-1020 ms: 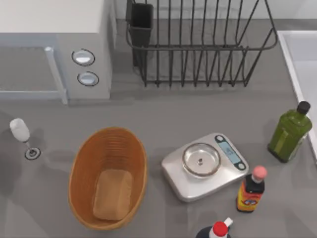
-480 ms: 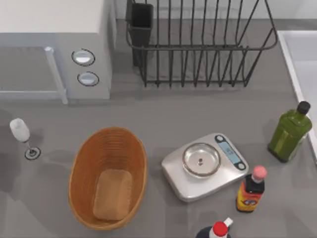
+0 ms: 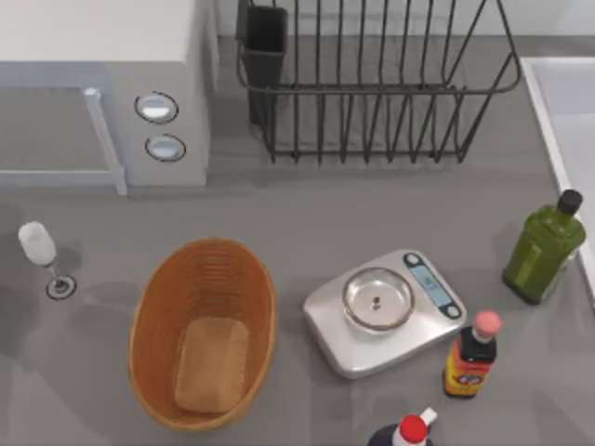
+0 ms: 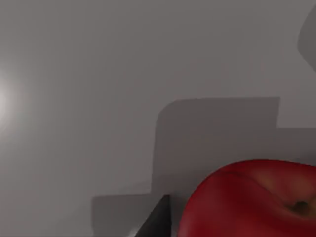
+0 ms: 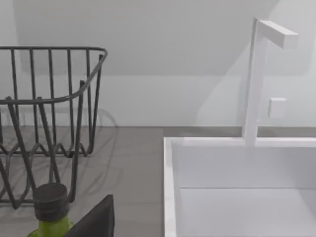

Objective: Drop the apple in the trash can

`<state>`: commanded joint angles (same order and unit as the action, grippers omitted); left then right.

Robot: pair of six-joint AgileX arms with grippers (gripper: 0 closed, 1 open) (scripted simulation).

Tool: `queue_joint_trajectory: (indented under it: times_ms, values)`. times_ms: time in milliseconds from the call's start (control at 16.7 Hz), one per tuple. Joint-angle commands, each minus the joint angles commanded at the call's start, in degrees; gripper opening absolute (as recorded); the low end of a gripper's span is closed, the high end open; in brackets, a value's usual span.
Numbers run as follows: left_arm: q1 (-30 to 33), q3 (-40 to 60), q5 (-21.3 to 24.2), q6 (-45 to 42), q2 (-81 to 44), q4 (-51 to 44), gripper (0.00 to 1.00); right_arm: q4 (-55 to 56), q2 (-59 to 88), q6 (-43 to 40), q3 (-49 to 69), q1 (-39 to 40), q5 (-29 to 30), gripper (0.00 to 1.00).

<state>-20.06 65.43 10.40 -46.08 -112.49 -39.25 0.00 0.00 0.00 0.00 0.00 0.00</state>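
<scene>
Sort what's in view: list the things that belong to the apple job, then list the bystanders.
Job: apple, close by the left pincer finger.

Bystanders: wicker basket, kitchen scale, green bottle, sauce bottle, wine glass, dish rack, microwave, sink.

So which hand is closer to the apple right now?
Left. The apple sits right up against the left wrist camera, beside a dark finger. The right wrist view faces the green bottle, dish rack and sink.

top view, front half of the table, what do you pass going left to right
wine glass → wicker basket → kitchen scale → red-capped sauce bottle → green bottle
</scene>
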Motion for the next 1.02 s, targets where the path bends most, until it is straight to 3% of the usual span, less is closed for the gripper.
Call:
queue_joint_trajectory:
  times_ms: [180, 240, 780, 1020]
  values:
    - [0.00, 0.00, 0.00, 0.00, 0.00, 0.00, 0.02, 0.00, 0.00, 0.00, 0.00, 0.00, 0.00, 1.00]
    - [0.00, 0.00, 0.00, 0.00, 0.00, 0.00, 0.00, 0.00, 0.00, 0.00, 0.00, 0.00, 0.00, 1.00]
    - [-0.80, 0.10, -1.32, -0.13, 1.24, -0.85, 0.00, 0.00, 0.00, 0.00, 0.00, 0.00, 0.00, 1.00]
    - [-1.35, 0.96, -1.84, 1.18, 2.12, -6.38, 0.00, 0.00, 0.00, 0.00, 0.00, 0.00, 0.00, 1.00]
